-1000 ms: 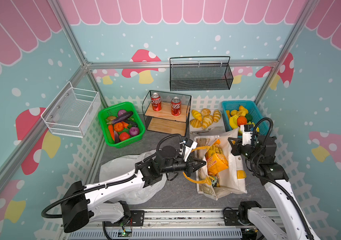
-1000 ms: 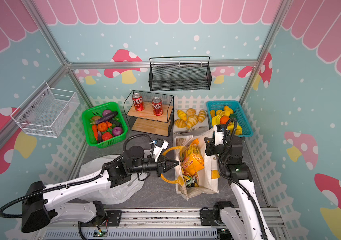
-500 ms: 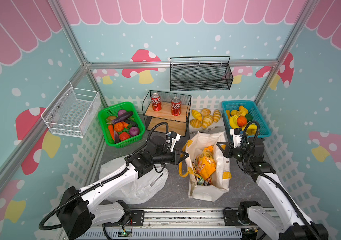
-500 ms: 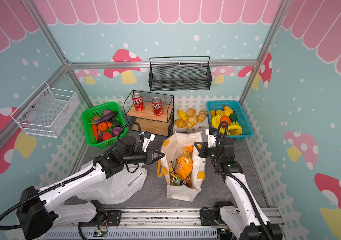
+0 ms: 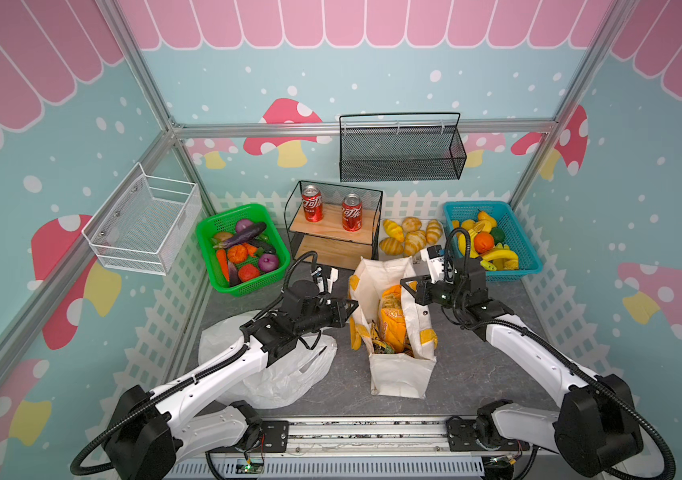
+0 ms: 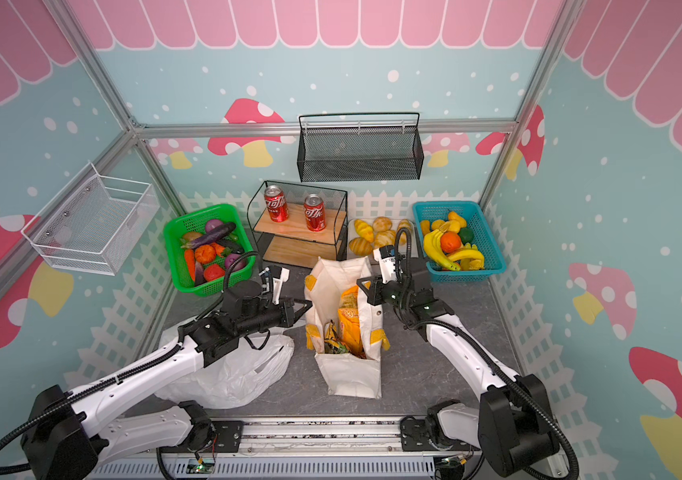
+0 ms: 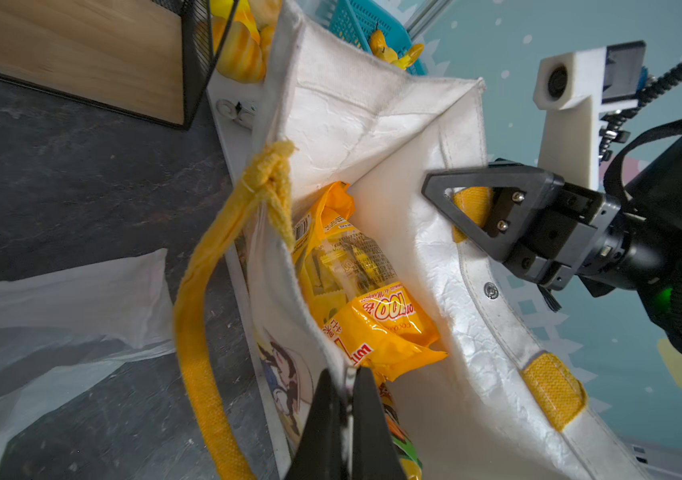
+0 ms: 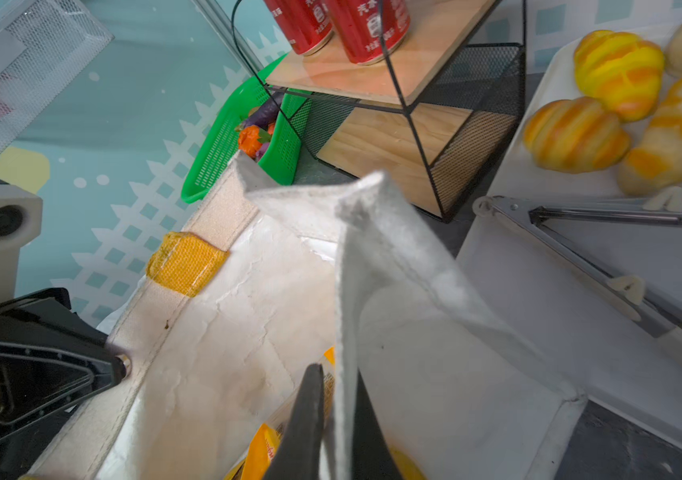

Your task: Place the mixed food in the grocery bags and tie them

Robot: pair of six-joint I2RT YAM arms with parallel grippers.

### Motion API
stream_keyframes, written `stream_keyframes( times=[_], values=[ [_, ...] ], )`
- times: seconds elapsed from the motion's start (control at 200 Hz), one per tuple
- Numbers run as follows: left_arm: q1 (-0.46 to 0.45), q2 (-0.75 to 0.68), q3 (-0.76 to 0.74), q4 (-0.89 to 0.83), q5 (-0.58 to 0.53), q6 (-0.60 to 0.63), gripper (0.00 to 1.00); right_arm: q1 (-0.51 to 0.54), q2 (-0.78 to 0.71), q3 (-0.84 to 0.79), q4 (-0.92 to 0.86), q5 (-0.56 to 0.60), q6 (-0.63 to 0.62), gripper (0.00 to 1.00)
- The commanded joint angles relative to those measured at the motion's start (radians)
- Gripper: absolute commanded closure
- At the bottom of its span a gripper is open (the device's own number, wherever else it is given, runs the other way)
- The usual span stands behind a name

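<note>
Two bags are sitting on the grey floor: a cream tote (image 5: 397, 374) (image 6: 351, 374) standing open, and a white plastic bag (image 5: 285, 374) (image 6: 239, 374) lying crumpled just beside the tote on the left arm's side. At least two yellow-orange snack packets (image 5: 393, 320) (image 7: 372, 316) are lying inside the tote. What the plastic bag is holding cannot be told.

Two arms are flanking the tote. The left gripper (image 5: 351, 305) (image 7: 347, 399) is pinching the tote's near rim with its jaws together on the fabric. The right gripper (image 5: 403, 286) (image 8: 337, 374) is clamping the opposite rim the same way.

Behind the tote, two red cans (image 5: 312, 203) are standing on a black wire rack (image 5: 376, 232). About five bread pieces (image 5: 414, 241) are resting on a white tray (image 8: 538, 291). Two floor baskets are sitting well apart from the tote: a green basket (image 5: 206, 249) is holding the toy vegetables (image 5: 239, 253), and a blue basket (image 5: 526, 249) is holding fruit (image 5: 483, 241).
</note>
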Motion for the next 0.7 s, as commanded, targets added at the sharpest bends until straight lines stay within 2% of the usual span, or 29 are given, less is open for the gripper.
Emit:
stream_keyframes(
  times=[0.0,0.105,0.305,0.465,0.695],
  values=[
    [0.052,-0.071,0.002,0.024,-0.062,-0.013,1.00,0.028,0.014,0.061,0.102,0.008,0.020,0.97],
    [0.095,-0.077,-0.015,0.023,-0.049,-0.024,1.00,0.040,0.055,0.064,0.144,0.007,0.042,0.97],
    [0.147,-0.055,-0.007,0.020,-0.107,0.007,1.00,0.072,0.155,0.110,0.220,-0.019,0.085,0.97],
    [0.158,-0.059,-0.009,0.027,-0.086,-0.002,1.00,0.079,0.201,0.163,0.202,0.010,0.047,0.97],
    [0.125,-0.096,-0.055,0.013,-0.079,-0.004,1.00,0.079,0.272,0.242,0.111,0.061,-0.056,0.96]
  ],
)
